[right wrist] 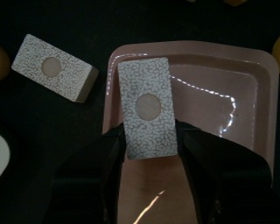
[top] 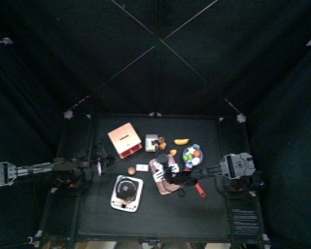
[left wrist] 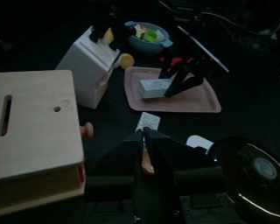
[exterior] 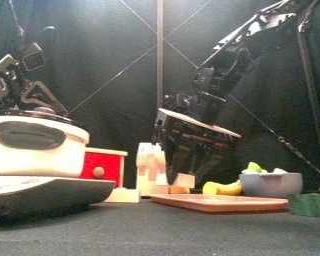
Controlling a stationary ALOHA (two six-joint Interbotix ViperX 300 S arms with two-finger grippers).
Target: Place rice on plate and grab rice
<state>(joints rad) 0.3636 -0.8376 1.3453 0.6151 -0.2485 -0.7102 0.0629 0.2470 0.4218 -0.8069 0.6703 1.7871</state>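
Right wrist view: a flat, speckled grey rice block (right wrist: 147,108) with a round tan centre sits clamped between the right end effector's (right wrist: 150,149) wide-set jaws, over a glossy pink rectangular tray (right wrist: 241,96).

We see black curtains (top: 67,58) hanging all around a small black table (top: 185,219), with thin poles (top: 155,29) crossing overhead.

Speckled matt rice block (right wrist: 146,108) on glossy smooth pink tray (right wrist: 241,96); pale wooden box (left wrist: 31,131)
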